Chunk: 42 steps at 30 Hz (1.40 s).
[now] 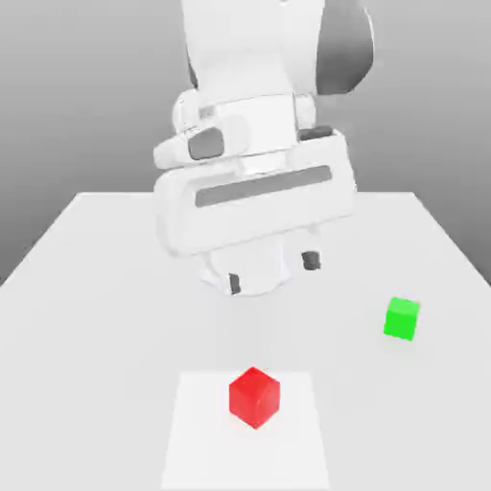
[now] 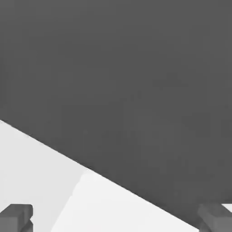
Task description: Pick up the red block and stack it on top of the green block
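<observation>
Currently, in the exterior view, the gripper (image 1: pixel 272 272) hangs above the white table (image 1: pixel 86 278) with its two dark fingertips spread wide apart and nothing between them; the claw is released. The red block (image 1: pixel 254 396) rests on a brighter white square patch (image 1: pixel 197 441) nearer the camera than the hand, well apart from the fingertips. The green block (image 1: pixel 402 318) sits on the bare table toward the exterior view's right, separate from the red block and from the patch. In the hand view, the fingertips (image 2: pixel 17 216) appear at opposite edges, confirming the wide opening, with a pale surface and a dark background between them. Judged from this, the hand is not yet aligned over the red block. Risk: a descent without first centring the jaws over the cube could land a finger on its top face or nudge it sideways. The red block also sits turned corner-on to the camera, so an uncorrected wrist angle could produce a grip across corners and a slip during the lift.
</observation>
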Each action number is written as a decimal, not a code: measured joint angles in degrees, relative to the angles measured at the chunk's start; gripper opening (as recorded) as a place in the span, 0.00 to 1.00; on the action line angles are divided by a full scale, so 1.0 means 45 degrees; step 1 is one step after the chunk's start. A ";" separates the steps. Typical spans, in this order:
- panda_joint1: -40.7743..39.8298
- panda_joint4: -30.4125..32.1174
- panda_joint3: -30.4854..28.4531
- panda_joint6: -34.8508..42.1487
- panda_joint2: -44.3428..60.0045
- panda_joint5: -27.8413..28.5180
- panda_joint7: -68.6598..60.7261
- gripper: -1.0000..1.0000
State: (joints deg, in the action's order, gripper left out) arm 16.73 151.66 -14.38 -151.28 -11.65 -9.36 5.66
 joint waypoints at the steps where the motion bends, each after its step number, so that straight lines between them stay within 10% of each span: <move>1: 0.0065 0.0253 -0.0016 -0.0256 0.0394 0.0059 -0.0376 0.50; 9: -0.0124 0.1751 -0.0047 -0.2152 0.2779 0.1945 -0.1643 0.50; 22: -0.1281 0.1391 0.1654 -0.4454 0.5556 0.0113 -0.3051 0.50; 23: -0.1387 0.1377 0.1809 -0.4587 0.5731 -0.0086 -0.3187 0.00; 42: -0.0732 0.1697 0.0653 -0.2548 0.3233 0.1960 -0.1723 0.00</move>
State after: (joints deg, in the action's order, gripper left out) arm 13.43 159.30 -11.44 -162.75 2.90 -0.54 -2.09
